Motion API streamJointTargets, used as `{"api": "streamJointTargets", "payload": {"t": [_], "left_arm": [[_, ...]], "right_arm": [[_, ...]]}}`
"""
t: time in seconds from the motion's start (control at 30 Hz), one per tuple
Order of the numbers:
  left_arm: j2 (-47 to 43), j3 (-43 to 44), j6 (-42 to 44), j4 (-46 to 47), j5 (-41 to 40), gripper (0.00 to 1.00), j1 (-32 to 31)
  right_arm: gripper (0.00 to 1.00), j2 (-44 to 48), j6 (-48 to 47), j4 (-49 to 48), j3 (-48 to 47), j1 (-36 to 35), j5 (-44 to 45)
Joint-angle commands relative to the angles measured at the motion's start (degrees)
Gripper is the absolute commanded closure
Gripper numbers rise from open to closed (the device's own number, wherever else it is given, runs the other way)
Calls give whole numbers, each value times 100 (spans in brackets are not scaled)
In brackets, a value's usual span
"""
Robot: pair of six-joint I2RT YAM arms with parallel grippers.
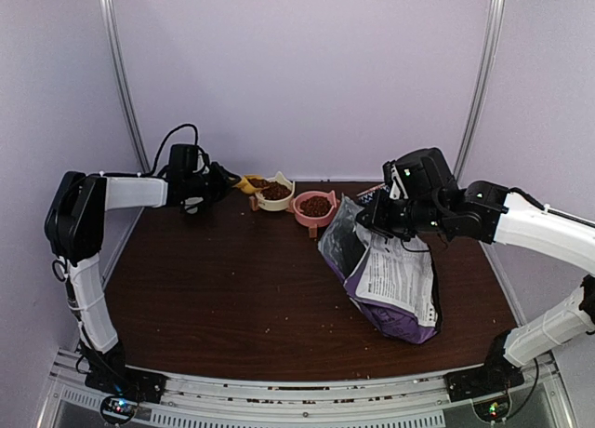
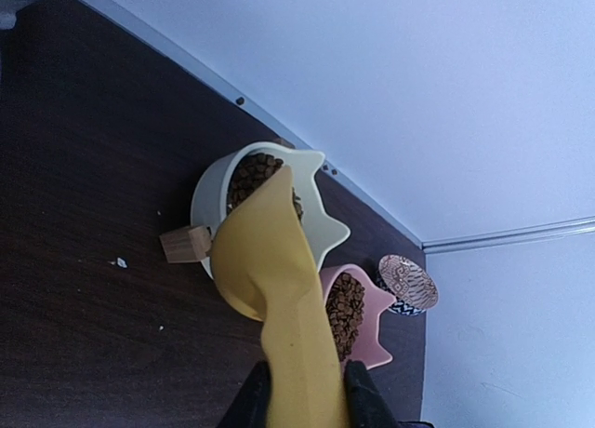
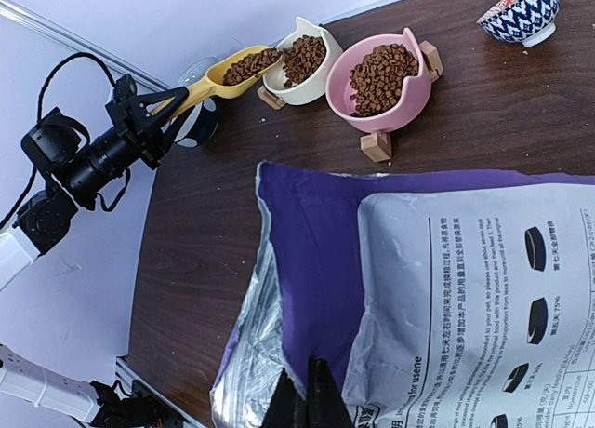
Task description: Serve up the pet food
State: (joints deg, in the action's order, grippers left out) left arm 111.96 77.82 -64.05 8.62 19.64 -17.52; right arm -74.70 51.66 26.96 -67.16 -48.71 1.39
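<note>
My left gripper (image 2: 305, 391) is shut on the handle of a yellow scoop (image 2: 270, 260). The scoop holds kibble and its bowl rests at the rim of the cream cat-ear bowl (image 2: 321, 209), which also holds reddish-brown kibble (image 2: 253, 175). In the right wrist view the scoop (image 3: 228, 73) is full. The pink bowl (image 3: 409, 98) next to it is full of kibble (image 3: 379, 70). My right gripper (image 3: 307, 400) is shut on the open rim of the purple food bag (image 3: 325, 260), holding it up at the table's right (image 1: 390, 279).
A blue patterned bowl (image 3: 525, 14) stands at the back right, beyond the pink bowl. The bowls sit on small wooden feet (image 3: 376, 146). The back wall and metal rail (image 2: 186, 65) run just behind the bowls. Stray crumbs lie on the dark wood table (image 1: 232, 288).
</note>
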Motion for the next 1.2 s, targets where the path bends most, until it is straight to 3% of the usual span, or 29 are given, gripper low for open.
{"api": "streamJointTargets", "payload": {"t": [0.0, 1.17], "left_arm": [[53, 338, 316, -35, -197, 100, -75], [150, 1367, 1279, -1523, -901, 100, -387]], "right_arm": [[100, 49, -33, -121, -73, 71, 2], [100, 168, -87, -123, 49, 142, -60]]}}
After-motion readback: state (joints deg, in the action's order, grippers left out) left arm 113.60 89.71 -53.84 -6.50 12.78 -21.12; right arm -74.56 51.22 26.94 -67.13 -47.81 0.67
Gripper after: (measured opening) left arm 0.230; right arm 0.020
